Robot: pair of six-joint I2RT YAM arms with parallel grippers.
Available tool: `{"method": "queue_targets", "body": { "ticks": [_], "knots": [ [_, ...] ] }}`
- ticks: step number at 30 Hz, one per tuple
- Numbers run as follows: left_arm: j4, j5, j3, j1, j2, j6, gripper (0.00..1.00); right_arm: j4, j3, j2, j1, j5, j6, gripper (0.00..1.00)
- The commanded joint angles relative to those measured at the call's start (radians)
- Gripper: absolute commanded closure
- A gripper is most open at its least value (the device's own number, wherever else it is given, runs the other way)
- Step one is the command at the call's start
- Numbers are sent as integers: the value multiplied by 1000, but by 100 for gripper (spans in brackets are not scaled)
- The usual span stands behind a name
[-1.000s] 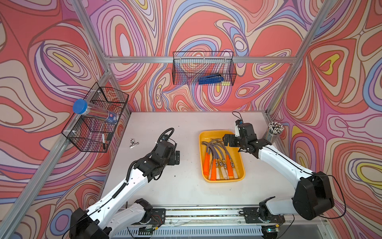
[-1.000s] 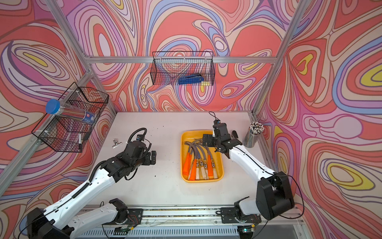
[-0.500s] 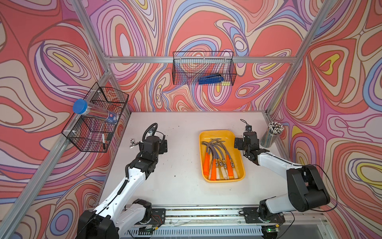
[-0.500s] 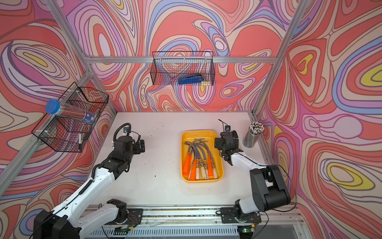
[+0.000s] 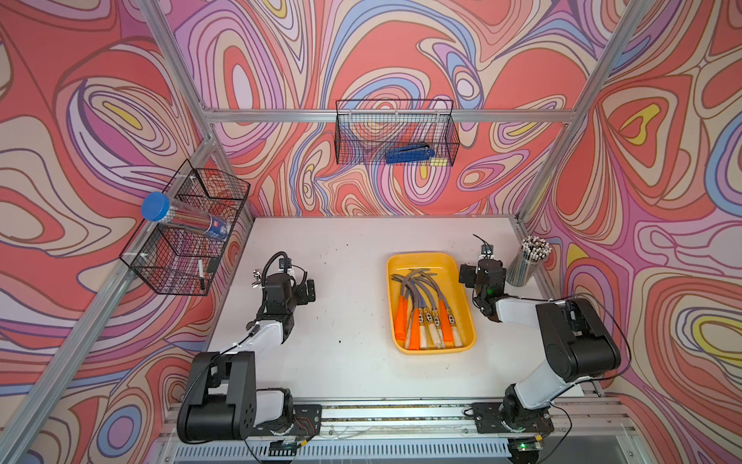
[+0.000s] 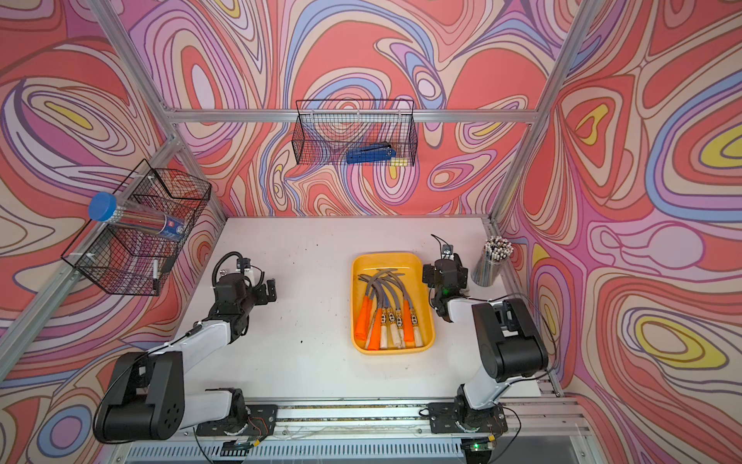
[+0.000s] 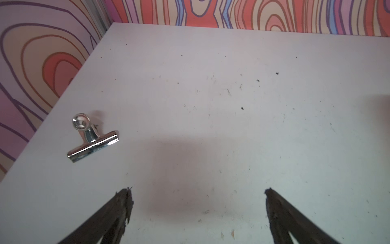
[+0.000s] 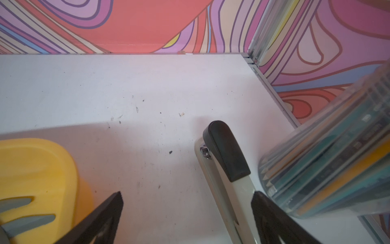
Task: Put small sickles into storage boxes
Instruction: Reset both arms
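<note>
Overhead, in both top views, the small sickles (image 5: pixel 419 297) lie bundled inside the yellow storage box (image 5: pixel 421 259), right of centre on the surface (image 5: pixel 341 361), blades toward the upper frame.

Left wrist: the left tool (image 7: pixel 197 190) stands spread and empty above bare surface, a metal clip (image 7: pixel 92 139) nearby.

Right wrist: the right tool (image 8: pixel 187 194) is spread and empty, with the storage box's corner and a stapler (image 8: pixel 226 152) both close beside it.

Bright, even light throws soft shadows on the table (image 7: pixel 190 84); the near pencil cup (image 8: pixel 329 164) looks blurred.
</note>
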Motion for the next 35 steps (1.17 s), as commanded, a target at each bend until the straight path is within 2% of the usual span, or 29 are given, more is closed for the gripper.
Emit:
{"method": "queue_targets", "body": {
  "ticks": [1,3,5,10,11,12,14,16,19,30,35],
  "knots": [
    [257,33,-52,-1,49,17,0,154,-58,1,-27,-6,-15,1],
    [226,72,-36,-2,54,40,0,343,-129,38,-62,-64,-9,1],
    [357,85,-79,-2,90,50,0,327,-138,27,-102,-138,24,2],
    [517,97,-94,-5,224,64,0,371,-152,50,-113,-265,-13,2],
    [474,92,-82,-5,218,61,0,400,-165,61,-114,-277,-18,1],
    [394,71,-55,-5,200,54,0,435,-176,68,-114,-279,-20,1],
    [480,47,-76,-5,226,45,0,417,-171,66,-117,-286,-17,2],
    [398,-7,-52,-9,206,32,0,415,-171,64,-117,-287,-18,2],
    [482,-104,-81,-51,218,52,0,433,-175,66,-117,-281,-24,2],
    [456,-86,-67,-51,222,57,0,432,-177,63,-117,-277,-21,2],
    [441,-41,-60,-31,219,47,0,432,-176,63,-117,-276,-21,2]
  ]
}}
